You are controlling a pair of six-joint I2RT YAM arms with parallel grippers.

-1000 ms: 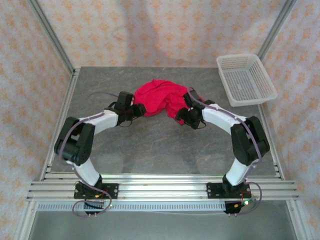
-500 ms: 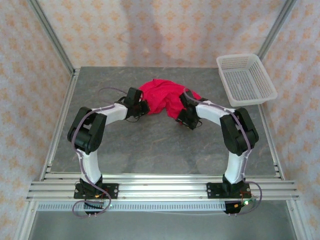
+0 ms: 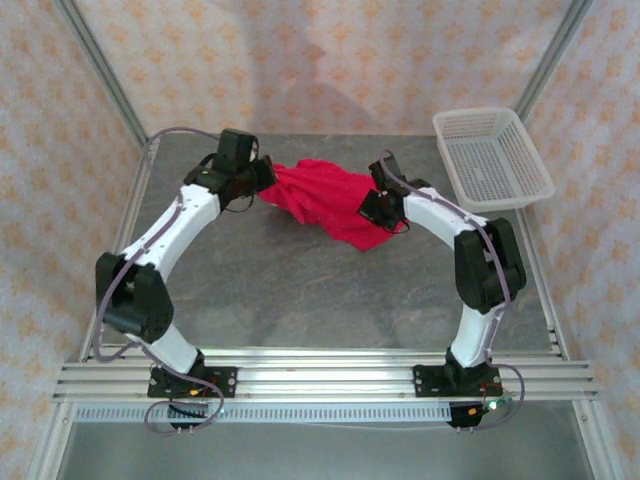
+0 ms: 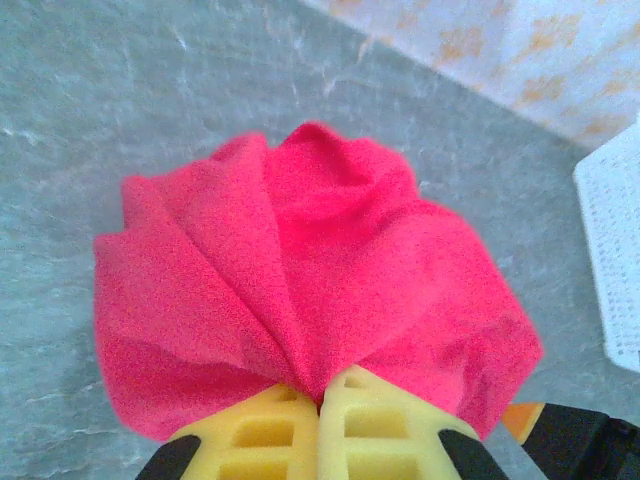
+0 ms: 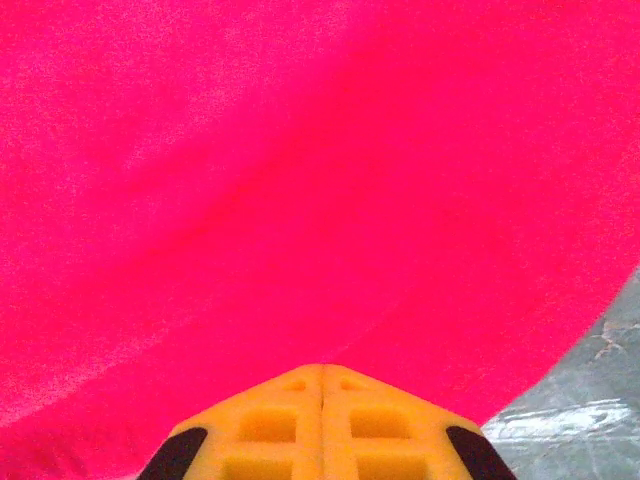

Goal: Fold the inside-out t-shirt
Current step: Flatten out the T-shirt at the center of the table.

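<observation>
The red t-shirt hangs stretched between the two arms over the far middle of the table. The left gripper lifts its left end and the right gripper catches its right end, while the lower edge sags toward the grey surface; whether it touches there I cannot tell. Held at two well-separated spots, the cloth spreads as a sheet rather than lying in a heap. I judge that to be the point, since a crumpled inside-out shirt needs opening flat before any fold can be made (no fold shows yet, so the task looks to be at an early stage).

In the left wrist view the yellow fingers are pressed together, with a bunch of fabric pinched at their tips and pleats fanning away from the pinch. In the right wrist view the fingers likewise meet with no gap. Red cloth begins right at their tips, so they look clamped on the shirt. The white basket sits well apart at the far right corner
</observation>
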